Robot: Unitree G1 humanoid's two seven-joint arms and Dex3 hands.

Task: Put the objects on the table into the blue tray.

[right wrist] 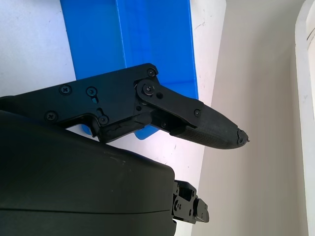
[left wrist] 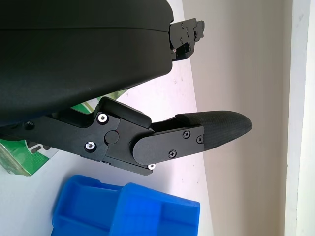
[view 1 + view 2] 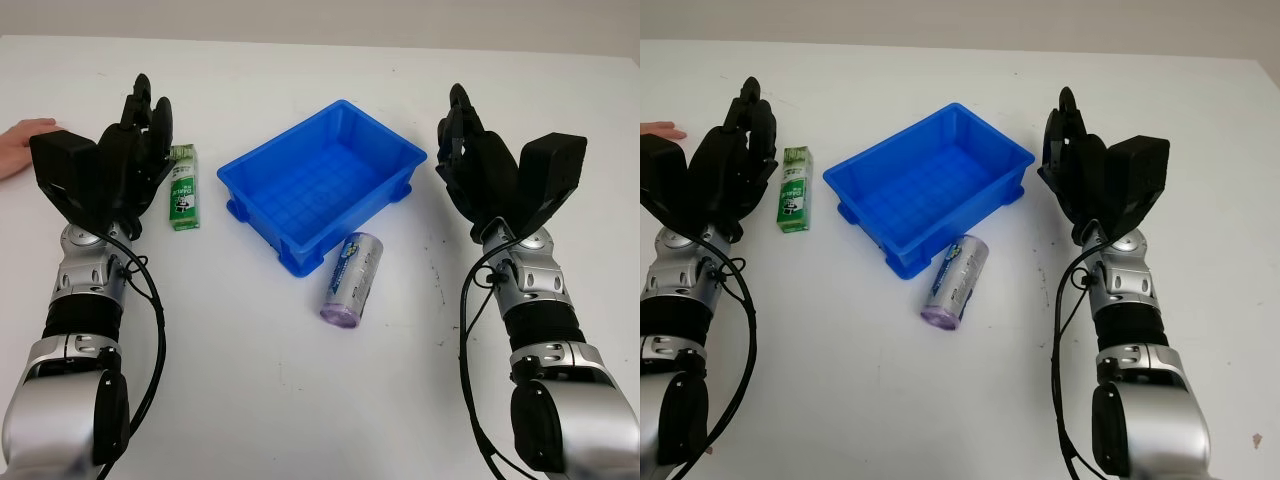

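The blue tray (image 3: 322, 178) stands in the middle of the white table with nothing inside it. A green and white box (image 3: 183, 187) lies flat to the tray's left. A purple and silver cylinder (image 3: 352, 279) lies on its side just in front of the tray. My left hand (image 3: 140, 135) is open, raised beside the green box on its left. My right hand (image 3: 462, 135) is open, raised to the right of the tray. The left wrist view has a corner of the green box (image 2: 22, 156) and the tray's rim (image 2: 128, 209) past the black fingers (image 2: 216, 129).
A person's hand (image 3: 22, 145) lies on the table at the far left edge, behind my left arm. White table surface stretches in front of the cylinder and behind the tray.
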